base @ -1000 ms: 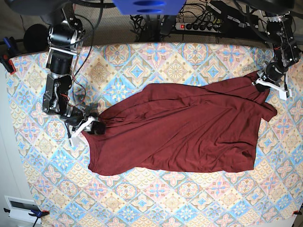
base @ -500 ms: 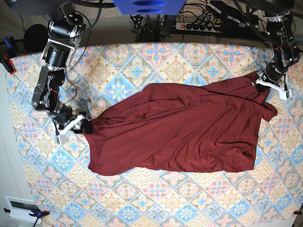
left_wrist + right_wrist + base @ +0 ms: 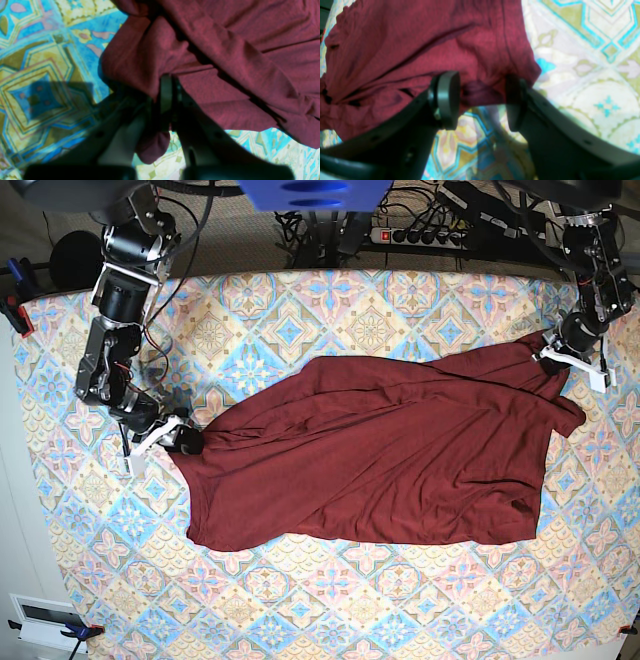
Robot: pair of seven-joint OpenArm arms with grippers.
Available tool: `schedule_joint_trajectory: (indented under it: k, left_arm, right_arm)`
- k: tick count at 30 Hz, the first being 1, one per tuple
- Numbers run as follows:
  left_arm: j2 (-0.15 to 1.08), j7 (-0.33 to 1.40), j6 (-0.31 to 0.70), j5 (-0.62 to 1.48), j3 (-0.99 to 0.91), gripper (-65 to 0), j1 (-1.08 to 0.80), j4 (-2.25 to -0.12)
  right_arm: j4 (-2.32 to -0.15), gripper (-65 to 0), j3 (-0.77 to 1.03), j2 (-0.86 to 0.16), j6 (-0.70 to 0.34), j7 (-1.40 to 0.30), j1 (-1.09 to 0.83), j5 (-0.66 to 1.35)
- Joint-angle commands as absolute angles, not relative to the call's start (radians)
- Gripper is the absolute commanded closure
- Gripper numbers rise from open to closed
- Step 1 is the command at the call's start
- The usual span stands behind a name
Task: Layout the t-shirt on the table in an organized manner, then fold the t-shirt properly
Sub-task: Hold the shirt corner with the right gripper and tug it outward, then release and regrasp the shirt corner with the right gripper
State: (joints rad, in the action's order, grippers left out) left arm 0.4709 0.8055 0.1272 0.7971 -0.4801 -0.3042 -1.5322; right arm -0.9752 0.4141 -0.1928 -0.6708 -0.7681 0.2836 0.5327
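Observation:
The dark maroon t-shirt [image 3: 380, 450] lies spread and creased across the middle of the patterned table [image 3: 400, 600]. At the shirt's far right upper corner, my left gripper [image 3: 556, 356] is shut on a fold of the cloth. The left wrist view shows that gripper [image 3: 168, 100] pinching the t-shirt [image 3: 225, 50], with a bit of fabric hanging below the pads. My right gripper [image 3: 170, 442] stands open at the shirt's left corner. In the right wrist view the right gripper [image 3: 481, 102] has its pads apart, and the edge of the t-shirt [image 3: 420, 50] lies slack between and beyond them.
A power strip [image 3: 425, 235] and cables lie behind the table's back edge. A red clamp [image 3: 15, 315] grips the left edge, and a white box [image 3: 40, 620] sits off the front left corner. Bare patterned cloth surrounds the shirt in front and at the left.
My right gripper has drawn the shirt's left corner leftward, opened wider, then eased slightly back and up. The left gripper has stayed shut on the right corner.

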Motion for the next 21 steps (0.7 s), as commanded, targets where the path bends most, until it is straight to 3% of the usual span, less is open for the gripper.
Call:
schedule_joint_trajectory:
  k: [1, 4, 12, 17, 21]
  left_arm:
    - [0.493, 0.789, 0.130, 0.805, -0.490, 0.0, -0.298, -1.547]
    - [0.493, 0.789, 0.130, 0.805, -0.490, 0.0, -0.298, -1.547]
    - [0.493, 0.789, 0.130, 0.805, -0.489, 0.0, -0.298, -1.547]
    - [0.495, 0.791, 0.130, 0.805, -0.493, 0.0, -0.300, -1.550]
    - [0.501, 0.796, 0.223, 0.803, -0.495, 0.0, -0.306, -1.550]
  right_arm:
    - [-0.975, -27.9, 0.414, -0.203, -0.677, -0.765, 0.306, 0.542]
    - [-0.952, -24.4, 0.414, -0.193, -0.677, -0.757, 0.306, 0.542]
    - [-0.957, 0.0, 0.414, -0.162, -0.676, -0.757, 0.306, 0.542]
    - [-1.013, 0.0, 0.417, -0.162, -0.676, -0.780, 0.300, 0.545]
    - [-1.208, 0.0, 0.423, -0.170, -0.677, -0.874, 0.269, 0.549]
